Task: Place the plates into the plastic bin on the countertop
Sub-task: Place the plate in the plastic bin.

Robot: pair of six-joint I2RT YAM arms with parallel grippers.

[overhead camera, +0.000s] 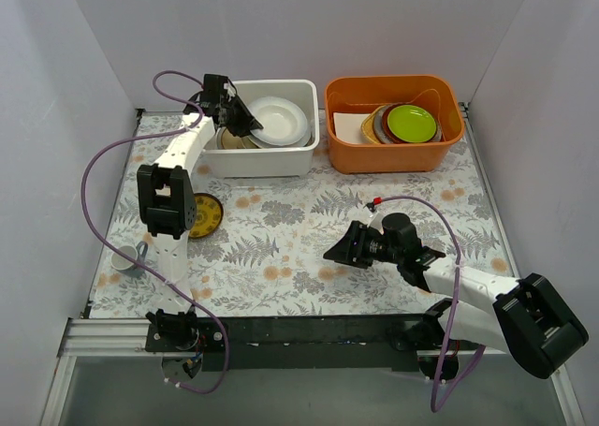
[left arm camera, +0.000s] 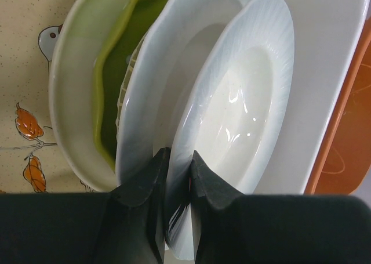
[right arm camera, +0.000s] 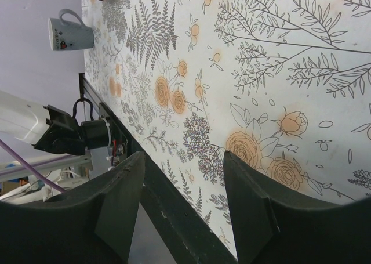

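So left fingers (left arm camera: 152, 180) pinch the white plate (left arm camera: 243, 90) edgewise to slot it into the bin (left arm camera: 333, 67); right fingers (right arm camera: 119, 188) spread wide, empty.

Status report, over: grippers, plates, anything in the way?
Left gripper shut on white plate at its rim, plate tilted inside white bin. Right gripper open, empty, above countertop. Small yellow plate not yet binned. Nothing seen blocking.

The white plate (left arm camera: 243, 101) looks like glazed ceramic, super glossy, with fine ribs round the rim. The plastic bin (overhead camera: 262, 159) is smooth white plastic, and the orange tub (overhead camera: 393, 154) is the same stuff. The countertop (right arm camera: 278, 72) is matt printed cloth. Fingers (left arm camera: 145, 183) on the left gripper (left arm camera: 178, 171) look like matt black plastic.
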